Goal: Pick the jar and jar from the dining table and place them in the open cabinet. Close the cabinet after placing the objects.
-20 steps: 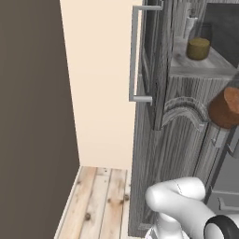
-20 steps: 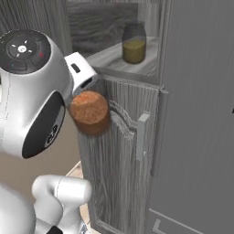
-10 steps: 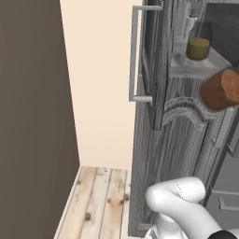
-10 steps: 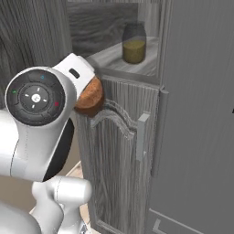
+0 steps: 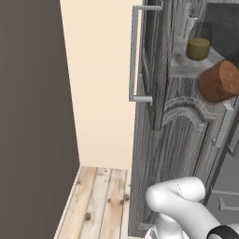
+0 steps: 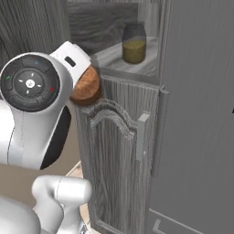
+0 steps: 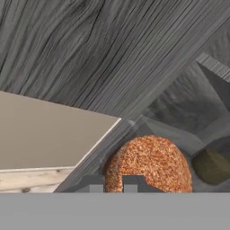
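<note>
**Flat, even render light, soft detail up close**

Light sits even across all three views, no glare, no bright source to pick out. The cream wall [image 5: 100, 93] reads bright and uniform; the brown wall [image 5: 30, 116] beside it is a flat dark slab. Inside the cabinet [image 6: 114, 160] the shelf recess falls into shade, and the olive jar [image 6: 134, 43] looks dim and hazy. Faint shadow under the silver handle [image 5: 135, 51]. In the hand view, the reddish jar [image 7: 150, 164] shows grainy and the wood grain smears softly.
</note>
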### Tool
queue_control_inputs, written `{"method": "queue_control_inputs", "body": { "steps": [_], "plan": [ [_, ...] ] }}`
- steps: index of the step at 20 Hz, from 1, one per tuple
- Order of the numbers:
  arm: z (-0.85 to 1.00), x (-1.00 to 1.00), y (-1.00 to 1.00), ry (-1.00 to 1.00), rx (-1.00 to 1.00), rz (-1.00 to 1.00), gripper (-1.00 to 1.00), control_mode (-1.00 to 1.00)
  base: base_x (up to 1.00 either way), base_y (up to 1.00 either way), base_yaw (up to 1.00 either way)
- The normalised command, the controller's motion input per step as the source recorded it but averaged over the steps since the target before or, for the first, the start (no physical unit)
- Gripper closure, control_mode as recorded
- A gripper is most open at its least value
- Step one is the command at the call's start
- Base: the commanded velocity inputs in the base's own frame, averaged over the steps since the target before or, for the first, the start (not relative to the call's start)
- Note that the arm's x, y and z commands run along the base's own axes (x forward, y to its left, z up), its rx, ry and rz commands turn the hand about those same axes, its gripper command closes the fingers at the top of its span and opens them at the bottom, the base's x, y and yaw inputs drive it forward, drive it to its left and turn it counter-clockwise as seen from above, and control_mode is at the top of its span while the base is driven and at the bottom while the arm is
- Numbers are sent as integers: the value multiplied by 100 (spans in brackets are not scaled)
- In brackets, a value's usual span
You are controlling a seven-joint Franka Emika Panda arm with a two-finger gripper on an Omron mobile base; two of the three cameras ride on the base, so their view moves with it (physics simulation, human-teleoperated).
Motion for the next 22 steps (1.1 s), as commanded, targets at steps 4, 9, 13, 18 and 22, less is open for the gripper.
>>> {"method": "queue_control_inputs", "body": {
  "steps": [4, 9, 13, 18, 22],
  "plan": [
    [30, 3, 0, 16, -7, 0, 100, -100, 0, 0, 0],
    [22, 16, 0, 13, -7, 1, 100, -100, 0, 0, 0],
    [11, 33, 0, 4, -3, 3, 100, -100, 0, 0, 0],
    [1, 32, 0, 0, 0, 2, 100, -100, 0, 0, 0],
    [0, 27, 0, 0, 0, 0, 100, -100, 0, 0, 0]
  ]
}}
